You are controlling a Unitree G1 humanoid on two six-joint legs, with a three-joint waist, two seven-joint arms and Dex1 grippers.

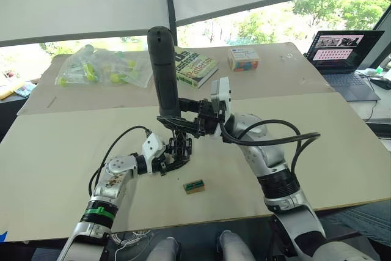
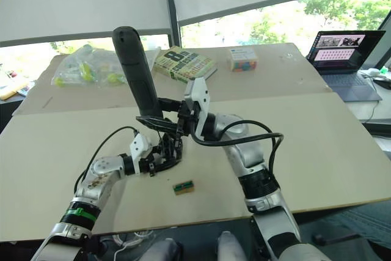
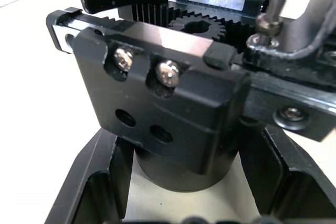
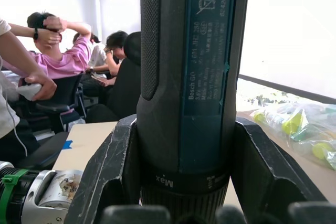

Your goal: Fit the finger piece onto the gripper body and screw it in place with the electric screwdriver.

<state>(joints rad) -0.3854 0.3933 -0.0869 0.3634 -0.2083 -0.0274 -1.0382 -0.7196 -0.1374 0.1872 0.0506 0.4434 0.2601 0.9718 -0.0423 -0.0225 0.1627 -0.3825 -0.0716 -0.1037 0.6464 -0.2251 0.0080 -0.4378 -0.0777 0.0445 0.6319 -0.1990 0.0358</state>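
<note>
Left gripper [image 1: 173,158] clamps gripper body [image 3: 173,114], right gripper [image 1: 183,120] clamps electric screwdriver [image 4: 186,77]; bit tip half-hidden between jaws.

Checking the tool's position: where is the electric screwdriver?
Centre table, head views: the thick black pen-shaped electric screwdriver stands upright in the right pincer, over the black blocky gripper body.

Black screwdriver [image 1: 164,68] with teal label; black gripper body [image 3: 157,103] with silver screws [image 3: 169,73]; beige desk [image 1: 342,145]; green-and-tan block [image 1: 194,186].
</note>
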